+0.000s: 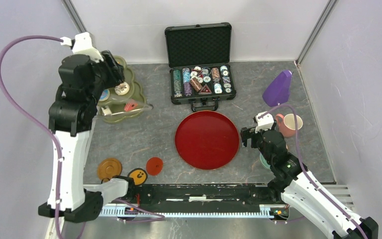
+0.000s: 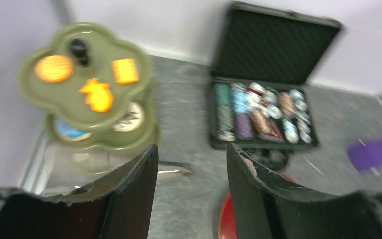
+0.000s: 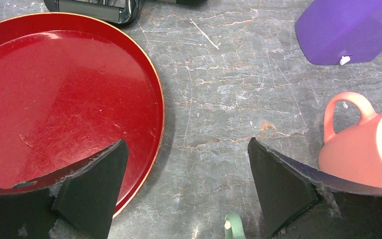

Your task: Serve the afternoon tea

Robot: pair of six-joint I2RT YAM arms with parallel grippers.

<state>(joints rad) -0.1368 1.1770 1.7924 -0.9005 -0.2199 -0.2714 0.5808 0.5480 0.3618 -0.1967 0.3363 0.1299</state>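
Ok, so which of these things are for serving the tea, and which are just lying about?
For the tea:
green tiered stand
orange biscuits on its top tier
pink cup
saucers at the near left of the table
red tray

Just lying about:
case of poker chips
purple object
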